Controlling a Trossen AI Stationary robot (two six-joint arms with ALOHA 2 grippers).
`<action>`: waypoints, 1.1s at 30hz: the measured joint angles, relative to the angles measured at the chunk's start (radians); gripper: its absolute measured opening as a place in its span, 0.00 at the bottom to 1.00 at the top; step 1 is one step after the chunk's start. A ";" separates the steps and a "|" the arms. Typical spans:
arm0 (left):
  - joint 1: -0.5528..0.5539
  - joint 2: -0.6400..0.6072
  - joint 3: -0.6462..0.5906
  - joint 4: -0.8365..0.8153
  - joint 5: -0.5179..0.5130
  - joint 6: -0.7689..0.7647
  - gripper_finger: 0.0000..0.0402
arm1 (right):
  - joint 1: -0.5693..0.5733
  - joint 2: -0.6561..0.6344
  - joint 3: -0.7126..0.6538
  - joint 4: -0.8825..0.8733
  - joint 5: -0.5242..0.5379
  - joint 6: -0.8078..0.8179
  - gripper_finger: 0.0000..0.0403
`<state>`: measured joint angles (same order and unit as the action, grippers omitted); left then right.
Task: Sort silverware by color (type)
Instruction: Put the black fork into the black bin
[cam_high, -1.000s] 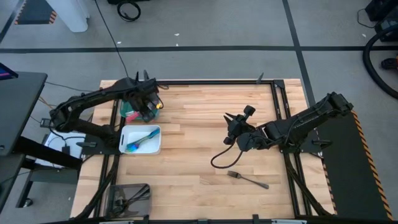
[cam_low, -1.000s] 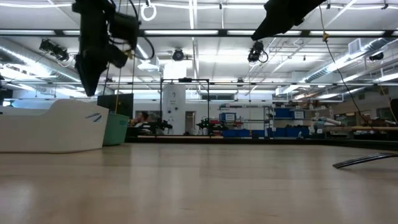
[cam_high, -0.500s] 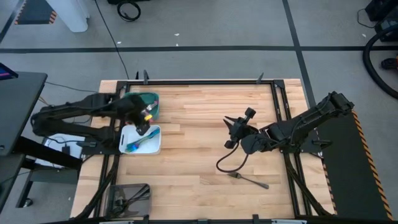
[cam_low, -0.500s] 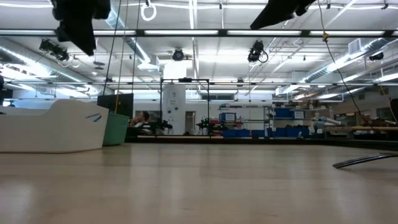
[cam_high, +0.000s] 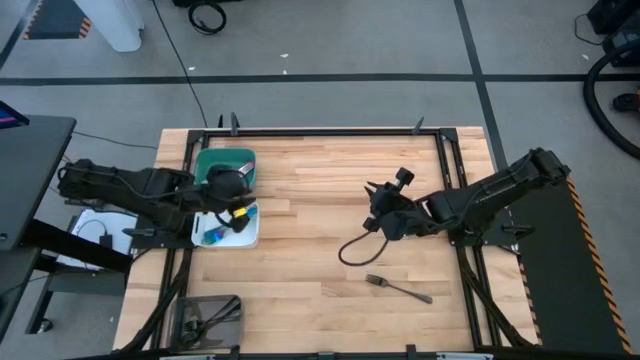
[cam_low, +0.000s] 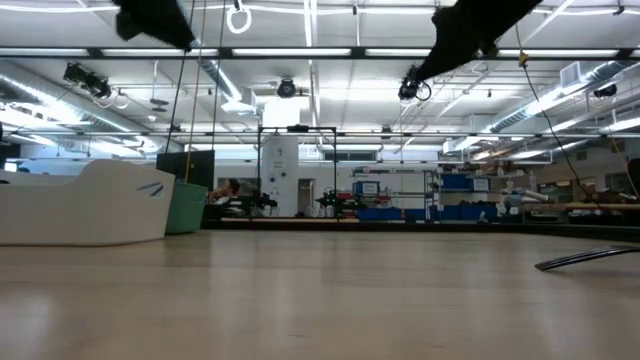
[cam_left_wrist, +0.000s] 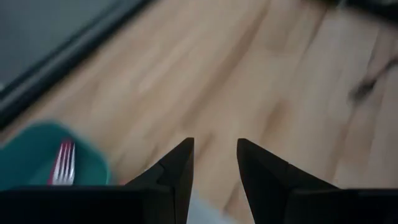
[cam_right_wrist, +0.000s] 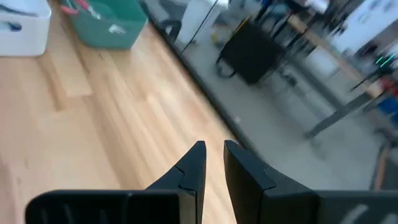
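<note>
A dark grey fork lies flat on the wooden table, right of centre and toward the near edge; the low view shows it as the fork. The green bin holds a red-handled fork. The white bin holds blue-handled pieces. My left gripper hangs open over the white bin, with nothing between its fingers. My right gripper hovers above the table's middle. Its fingers stand a narrow gap apart and hold nothing.
A grey bin with dark utensils sits on the table's near left corner. A black cable droops from the right arm onto the table above the fork. A dark metal frame edges the table. Bare wood lies between the two arms.
My left gripper has drawn back from over the green bin toward the table's near edge, to above the white bin. It has risen and swung round to face the table's middle, staying open. The green bin is now partly uncovered.
</note>
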<state>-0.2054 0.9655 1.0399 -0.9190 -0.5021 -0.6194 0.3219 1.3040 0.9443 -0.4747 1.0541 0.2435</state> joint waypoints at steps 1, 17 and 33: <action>-0.007 0.005 -0.001 0.046 -0.028 0.004 0.33 | -0.011 -0.001 0.000 -0.021 -0.026 0.025 0.16; -0.123 0.237 0.000 0.402 0.005 0.187 0.33 | -0.063 -0.002 0.000 -0.269 -0.786 0.416 0.16; -0.220 0.325 0.000 0.538 0.009 0.238 0.33 | 0.093 0.096 0.000 -0.329 -0.834 0.518 0.16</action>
<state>-0.4253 1.2903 1.0397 -0.3809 -0.4931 -0.3816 0.4145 1.3998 0.9447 -0.8040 0.2199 0.7612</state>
